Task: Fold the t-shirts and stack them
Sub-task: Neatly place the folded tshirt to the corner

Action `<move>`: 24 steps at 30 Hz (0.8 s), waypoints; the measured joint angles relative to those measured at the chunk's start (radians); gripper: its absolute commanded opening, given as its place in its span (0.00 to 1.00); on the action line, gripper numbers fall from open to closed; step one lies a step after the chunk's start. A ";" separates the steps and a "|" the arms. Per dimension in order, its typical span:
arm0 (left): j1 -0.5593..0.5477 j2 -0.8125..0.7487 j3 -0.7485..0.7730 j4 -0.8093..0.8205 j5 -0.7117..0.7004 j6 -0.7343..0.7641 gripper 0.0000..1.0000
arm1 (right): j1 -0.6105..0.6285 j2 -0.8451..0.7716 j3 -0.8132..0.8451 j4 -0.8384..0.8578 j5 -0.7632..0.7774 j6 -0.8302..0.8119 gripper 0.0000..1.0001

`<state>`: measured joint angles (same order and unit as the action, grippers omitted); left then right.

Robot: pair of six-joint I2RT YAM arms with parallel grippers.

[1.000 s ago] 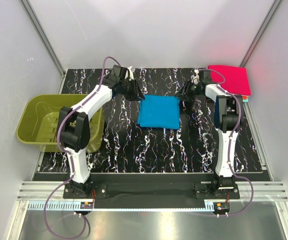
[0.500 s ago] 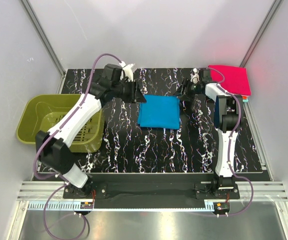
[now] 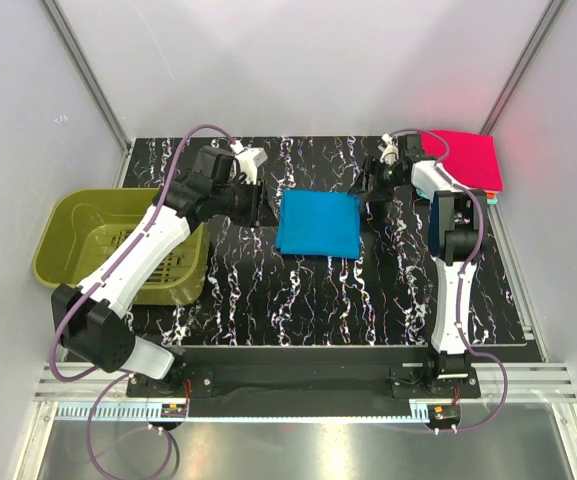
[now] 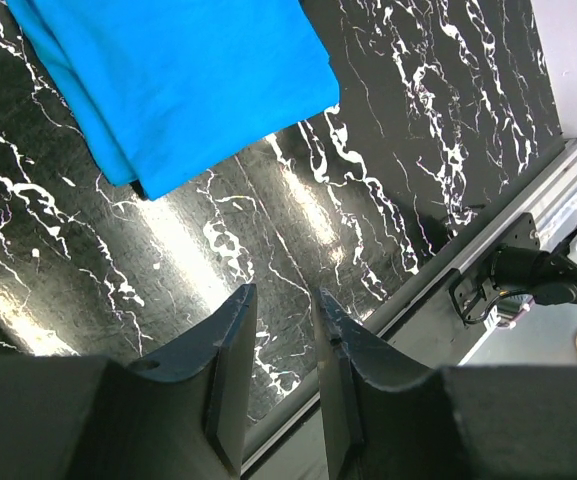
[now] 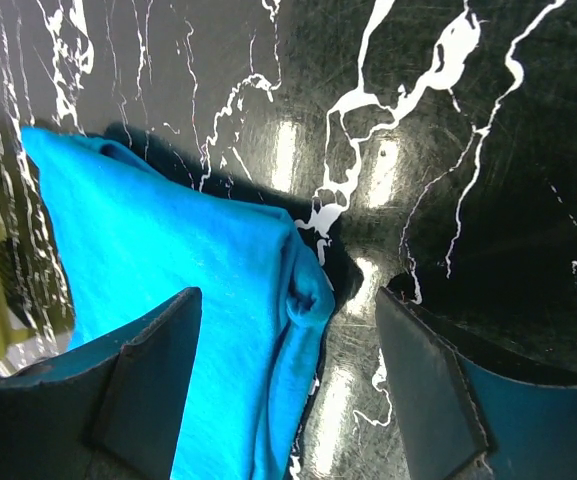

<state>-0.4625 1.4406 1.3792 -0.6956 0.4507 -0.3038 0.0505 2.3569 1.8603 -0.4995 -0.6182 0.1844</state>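
Folded bright blue t-shirt lies flat mid-surface, between my arms.
My left jaws stand narrowly parted and empty beside its left edge; my right jaws gape wide, released, above its far right corner.

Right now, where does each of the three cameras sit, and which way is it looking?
Top camera: high behind the arms, looking down at the table; both arms show, bases nearest.
Left wrist camera: on the left arm, looking down past the left gripper at the table.
Right wrist camera: on the right arm, looking down through the open right gripper.
Shared: all three see the blue t-shirt.
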 measured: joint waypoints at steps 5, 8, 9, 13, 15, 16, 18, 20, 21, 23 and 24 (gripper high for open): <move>0.000 0.000 0.000 -0.003 0.001 0.006 0.33 | 0.021 0.011 0.026 -0.026 0.008 -0.042 0.76; 0.005 0.000 0.000 -0.003 0.001 0.011 0.33 | 0.046 0.024 0.045 -0.029 0.015 -0.054 0.74; 0.006 0.000 0.000 -0.004 0.001 0.012 0.33 | 0.054 0.028 0.051 -0.030 0.017 -0.055 0.73; 0.019 0.000 0.000 -0.006 0.002 0.013 0.33 | 0.074 0.036 0.065 -0.035 0.035 -0.058 0.64; 0.030 0.000 0.000 -0.006 0.005 0.013 0.33 | 0.075 0.037 0.065 -0.039 0.042 -0.061 0.59; 0.033 0.000 0.000 -0.006 0.006 0.013 0.33 | 0.075 0.038 0.065 -0.039 0.045 -0.062 0.55; 0.040 0.000 -0.001 -0.006 0.009 0.013 0.33 | 0.075 0.040 0.065 -0.042 0.053 -0.069 0.42; 0.047 0.000 -0.003 -0.006 0.010 0.013 0.33 | 0.075 0.047 0.065 -0.051 0.050 -0.074 0.33; 0.048 0.000 -0.005 -0.004 0.011 0.013 0.33 | 0.075 0.048 0.065 -0.052 0.050 -0.077 0.23; 0.051 0.000 -0.012 -0.004 0.012 0.013 0.33 | 0.075 0.050 0.065 -0.063 0.046 -0.083 0.10; 0.052 0.000 -0.015 -0.006 0.013 0.012 0.32 | 0.075 0.051 0.065 -0.067 0.040 -0.085 0.00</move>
<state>-0.4107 1.4406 1.3640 -0.7021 0.4633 -0.2916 0.1257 2.4084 1.9251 -0.5663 -0.5781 0.0998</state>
